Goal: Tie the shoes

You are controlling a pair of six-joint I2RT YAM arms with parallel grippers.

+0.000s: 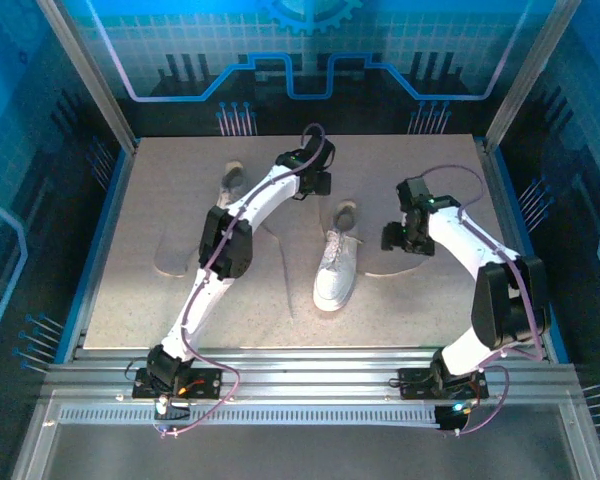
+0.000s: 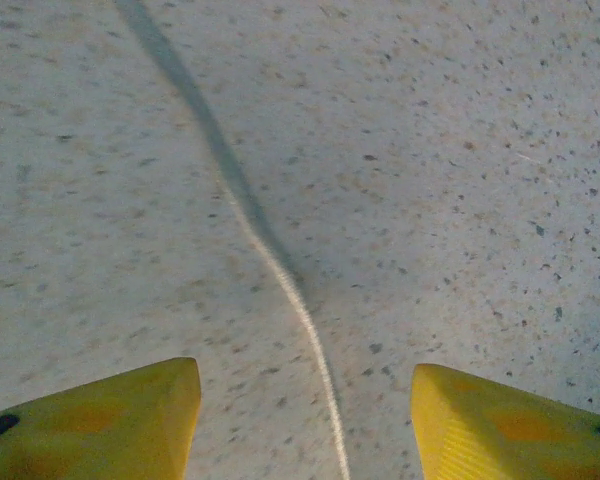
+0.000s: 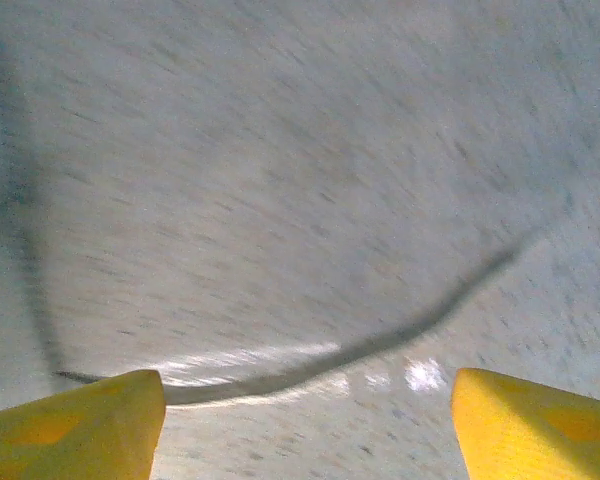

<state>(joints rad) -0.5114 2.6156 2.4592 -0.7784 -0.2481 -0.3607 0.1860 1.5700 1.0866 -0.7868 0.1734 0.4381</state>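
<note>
One white sneaker (image 1: 335, 268) lies mid-table (image 1: 430, 310), toe toward the arm bases. The second sneaker (image 1: 230, 180) lies farther back on the left, partly hidden by the left arm (image 1: 250, 205). Left gripper (image 2: 305, 425): fingers apart, with a thin lace (image 2: 280, 275) running between them on the speckled surface (not clamped). Right gripper (image 3: 305, 425): jaws wide, with a blurred lace (image 3: 250, 358) lying below. A blue gear graphic (image 1: 310, 12) stands behind.

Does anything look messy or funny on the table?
Yes. The pair is split up: one white shoe sits in the middle, the other shoe far back on the left. A loose lace snakes untied across the table.
</note>
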